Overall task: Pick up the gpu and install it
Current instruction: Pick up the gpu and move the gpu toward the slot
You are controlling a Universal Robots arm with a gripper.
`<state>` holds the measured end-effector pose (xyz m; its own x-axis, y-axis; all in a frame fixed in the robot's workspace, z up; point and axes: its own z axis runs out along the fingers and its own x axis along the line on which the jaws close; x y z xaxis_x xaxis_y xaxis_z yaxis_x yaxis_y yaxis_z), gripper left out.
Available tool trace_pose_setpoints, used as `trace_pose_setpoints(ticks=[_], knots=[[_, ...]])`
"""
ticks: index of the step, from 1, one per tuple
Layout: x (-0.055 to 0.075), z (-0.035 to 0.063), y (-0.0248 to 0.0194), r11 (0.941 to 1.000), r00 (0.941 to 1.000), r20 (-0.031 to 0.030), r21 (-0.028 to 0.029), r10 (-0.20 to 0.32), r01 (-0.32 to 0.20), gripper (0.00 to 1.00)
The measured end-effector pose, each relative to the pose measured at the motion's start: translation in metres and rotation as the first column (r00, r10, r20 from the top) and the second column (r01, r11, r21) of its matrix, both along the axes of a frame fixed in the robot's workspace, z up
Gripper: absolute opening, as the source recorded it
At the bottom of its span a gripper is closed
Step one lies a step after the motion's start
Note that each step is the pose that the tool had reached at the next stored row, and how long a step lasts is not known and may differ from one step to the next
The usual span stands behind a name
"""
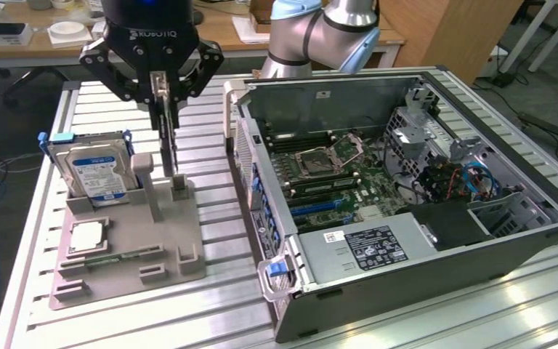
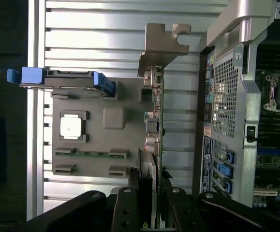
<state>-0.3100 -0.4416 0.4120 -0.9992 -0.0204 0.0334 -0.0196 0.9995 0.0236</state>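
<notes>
On the slatted tabletop point(image 1: 211, 313), an opened computer case point(image 1: 405, 291) is seen at the exterior view's right and a grey holder point(image 1: 163, 240) at its left. Above the holder, the gpu point(image 1: 171, 145) is held upright, clamped in the pincer point(image 1: 160, 94). Its silver bracket point(image 2: 161, 46) is revealed by the wrist view.

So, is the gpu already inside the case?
No, the pincer holds the gpu upright at the grey tray, outside the case.

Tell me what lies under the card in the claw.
Under the thin black expansion card, clamped in the claw, stands a slotted post of the grey plastic holder tray. Whether they touch is hidden.
</notes>
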Motion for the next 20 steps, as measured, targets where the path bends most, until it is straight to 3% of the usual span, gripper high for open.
trace_pose_setpoints(ticks=[20], knots=[[0.026,-0.0001,0.0,1.0,1.0,0.0001,0.0001,0.0,0.0,0.26]])
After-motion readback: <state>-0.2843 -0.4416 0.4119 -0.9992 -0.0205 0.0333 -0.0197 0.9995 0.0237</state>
